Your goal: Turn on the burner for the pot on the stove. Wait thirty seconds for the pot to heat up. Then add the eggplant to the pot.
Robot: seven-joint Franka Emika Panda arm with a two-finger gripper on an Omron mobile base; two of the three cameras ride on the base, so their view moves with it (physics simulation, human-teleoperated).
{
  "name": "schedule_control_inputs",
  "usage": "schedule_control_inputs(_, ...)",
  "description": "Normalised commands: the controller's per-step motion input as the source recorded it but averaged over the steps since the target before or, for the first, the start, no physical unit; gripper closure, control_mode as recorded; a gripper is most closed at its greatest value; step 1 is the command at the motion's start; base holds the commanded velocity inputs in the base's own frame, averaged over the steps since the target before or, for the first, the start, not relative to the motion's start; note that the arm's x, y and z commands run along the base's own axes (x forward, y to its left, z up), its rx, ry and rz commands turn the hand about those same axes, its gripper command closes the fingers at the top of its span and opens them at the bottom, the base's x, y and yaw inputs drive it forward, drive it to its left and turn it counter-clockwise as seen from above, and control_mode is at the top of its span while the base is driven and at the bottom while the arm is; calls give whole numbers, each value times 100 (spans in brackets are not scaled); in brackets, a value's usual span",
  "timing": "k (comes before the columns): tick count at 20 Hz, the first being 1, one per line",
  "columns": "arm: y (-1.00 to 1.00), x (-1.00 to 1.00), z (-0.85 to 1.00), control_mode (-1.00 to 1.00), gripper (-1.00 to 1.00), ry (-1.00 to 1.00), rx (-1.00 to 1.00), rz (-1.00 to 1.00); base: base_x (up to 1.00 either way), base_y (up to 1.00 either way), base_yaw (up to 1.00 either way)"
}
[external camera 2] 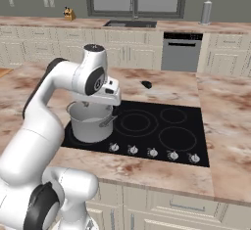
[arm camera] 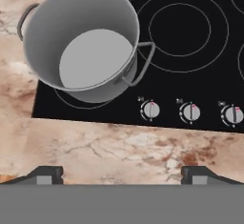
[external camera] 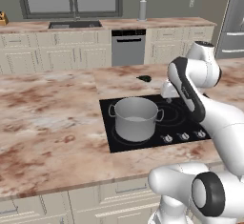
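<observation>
The grey steel pot [arm camera: 90,42] stands lidless and empty on the front left burner [arm camera: 71,102] of the black stove [external camera: 186,123], whose grey rings show around the pot's base. A small dark eggplant [external camera: 144,78] lies on the counter just behind the stove [external camera 2: 146,84]. My gripper [arm camera: 122,175] hangs above the stove's front edge, to the right of the pot [external camera 2: 90,121], looking down on it. Its fingertips [arm camera: 45,174] stand far apart, open, with nothing between them. Below the pot's handle sits a row of silver knobs [arm camera: 151,110].
Marble counter [external camera: 47,118] surrounds the stove. Other ring zones [external camera 2: 176,138] lie bare to the right of the pot. The back wall holds a sink [external camera: 75,24], a dishwasher [external camera: 128,46] and a grey canister [external camera 2: 206,11].
</observation>
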Motion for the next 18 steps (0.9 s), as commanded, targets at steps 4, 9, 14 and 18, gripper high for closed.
schedule_control_inputs(4, -43, 0, -27, -100, -100, 5, 0, 5, 0, 0, 0)
schedule_control_inputs(9, -24, -1, -34, -100, -100, 6, -2, 9, 0, 0, 0)
schedule_control_inputs(14, -16, -4, -39, -100, -100, 4, -3, 13, 0, 0, 0)
schedule_control_inputs(18, -3, -14, -43, -100, -100, 0, -4, 13, 0, 0, 0)
